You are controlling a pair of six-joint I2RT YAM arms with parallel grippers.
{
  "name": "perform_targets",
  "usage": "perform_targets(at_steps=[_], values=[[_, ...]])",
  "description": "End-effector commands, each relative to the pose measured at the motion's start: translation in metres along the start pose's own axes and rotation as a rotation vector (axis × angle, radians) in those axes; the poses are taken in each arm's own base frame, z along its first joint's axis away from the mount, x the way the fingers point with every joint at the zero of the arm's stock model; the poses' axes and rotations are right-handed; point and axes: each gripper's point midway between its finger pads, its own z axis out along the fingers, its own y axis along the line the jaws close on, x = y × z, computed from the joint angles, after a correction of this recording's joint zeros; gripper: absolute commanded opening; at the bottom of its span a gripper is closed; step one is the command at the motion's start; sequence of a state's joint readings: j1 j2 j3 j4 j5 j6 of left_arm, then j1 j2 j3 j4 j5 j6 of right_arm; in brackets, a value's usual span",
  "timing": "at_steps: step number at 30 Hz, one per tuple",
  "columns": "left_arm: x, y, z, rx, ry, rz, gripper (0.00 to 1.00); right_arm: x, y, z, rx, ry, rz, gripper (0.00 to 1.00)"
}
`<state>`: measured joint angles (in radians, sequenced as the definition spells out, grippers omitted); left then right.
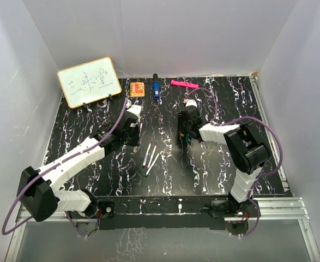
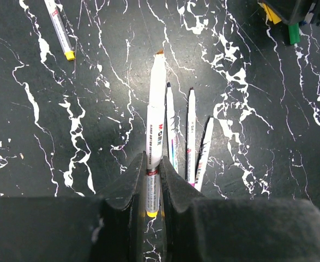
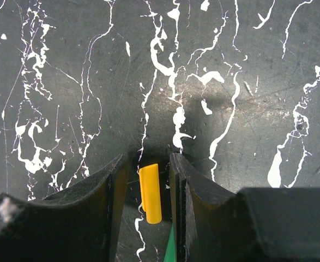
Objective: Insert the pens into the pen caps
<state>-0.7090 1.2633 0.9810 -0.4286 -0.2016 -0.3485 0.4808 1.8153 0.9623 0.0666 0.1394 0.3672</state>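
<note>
Gripping pen [image 2: 155, 125], left jaws clamped, barrel print unreadable | right jaws apart around yellow cap [image 3: 150, 194]

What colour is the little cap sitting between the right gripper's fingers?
Yellow; the cap shows best in the right wrist view.

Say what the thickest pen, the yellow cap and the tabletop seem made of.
Pen: likely plastic, smooth white barrel with printed lettering.
Cap: likely plastic, even matte yellow.
Tabletop: dark marble-patterned sheet, perhaps printed; faint scratches, dull sheen.
</note>
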Motion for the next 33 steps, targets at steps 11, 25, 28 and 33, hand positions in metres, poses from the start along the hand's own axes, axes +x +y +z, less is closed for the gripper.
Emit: perform_targets(at_steps=[11,25,28,33], values=[[-0.01,-0.004,-0.002,0.025,-0.05,-0.023,0.0,0.037,-0.007,-0.007,0.213,0.082,-0.157,0.31],[-0.007,-0.002,-0.002,0.018,-0.047,-0.034,0.0,0.061,-0.001,-0.015,0.172,0.188,-0.136,0.24],[-0.007,-0.002,-0.002,0.017,-0.048,-0.034,0.0,0.066,-0.002,-0.016,0.169,0.204,-0.136,0.27],[-0.005,-0.001,-0.001,0.015,-0.044,-0.035,0.0,0.071,-0.004,-0.02,0.172,0.223,-0.137,0.27]])
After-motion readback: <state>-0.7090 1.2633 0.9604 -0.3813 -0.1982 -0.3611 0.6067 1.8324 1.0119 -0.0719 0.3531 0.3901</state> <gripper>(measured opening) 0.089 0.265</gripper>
